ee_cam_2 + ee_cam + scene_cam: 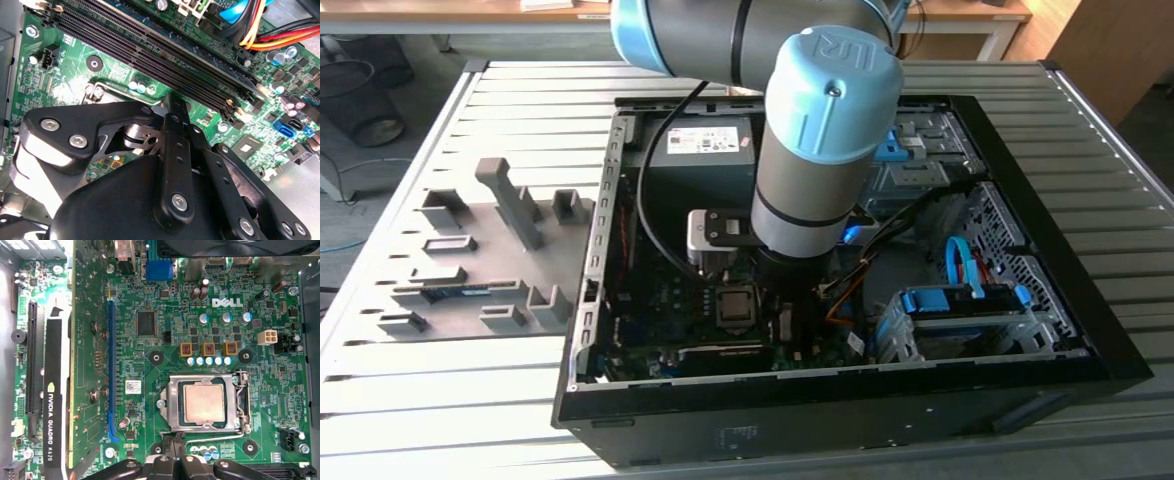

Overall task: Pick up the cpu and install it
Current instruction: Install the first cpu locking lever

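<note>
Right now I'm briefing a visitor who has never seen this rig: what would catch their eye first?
First the big grey and blue robot arm, reaching down into the open black computer case on the slatted table. Next, in the first wrist view, the green motherboard with the silvery cpu lying in its metal socket frame. The gripper is just beside that socket.

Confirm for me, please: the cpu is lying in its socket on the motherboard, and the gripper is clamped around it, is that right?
Not quite. The cpu does lie in its socket on the motherboard, but the gripper is not clamped around it: in the first wrist view its fingertips sit beside the socket frame, apart from the chip, whose silvery top is fully exposed.
</note>
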Available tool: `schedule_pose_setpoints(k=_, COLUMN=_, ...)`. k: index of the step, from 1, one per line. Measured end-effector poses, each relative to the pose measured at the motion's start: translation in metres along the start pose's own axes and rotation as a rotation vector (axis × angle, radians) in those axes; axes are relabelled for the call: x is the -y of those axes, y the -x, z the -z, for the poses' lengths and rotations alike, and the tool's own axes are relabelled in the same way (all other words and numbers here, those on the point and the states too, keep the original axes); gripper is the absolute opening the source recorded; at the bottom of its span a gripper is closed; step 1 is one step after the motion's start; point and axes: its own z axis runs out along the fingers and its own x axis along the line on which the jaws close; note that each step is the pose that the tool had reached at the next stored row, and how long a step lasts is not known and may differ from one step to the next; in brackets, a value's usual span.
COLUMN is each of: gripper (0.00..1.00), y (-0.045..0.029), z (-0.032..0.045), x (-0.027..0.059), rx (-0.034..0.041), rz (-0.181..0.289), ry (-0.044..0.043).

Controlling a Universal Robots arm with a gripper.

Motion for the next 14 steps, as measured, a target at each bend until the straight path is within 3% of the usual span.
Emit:
schedule_pose_setpoints(k=6, gripper=0.1, y=0.0, z=0.0044, x=-0.0003, rx=-0.0001, rz=0.0, ry=0.0001)
schedule_pose_setpoints(k=11, gripper=0.1, y=0.0, z=0.0177, x=-0.0011, rx=0.0001, rz=0.0, ry=0.0)
schedule_pose_setpoints(k=14, gripper=0.1, y=0.0001, z=0.0257, x=-0.0015, rx=-0.0049, rz=0.0, ry=-0.0001)
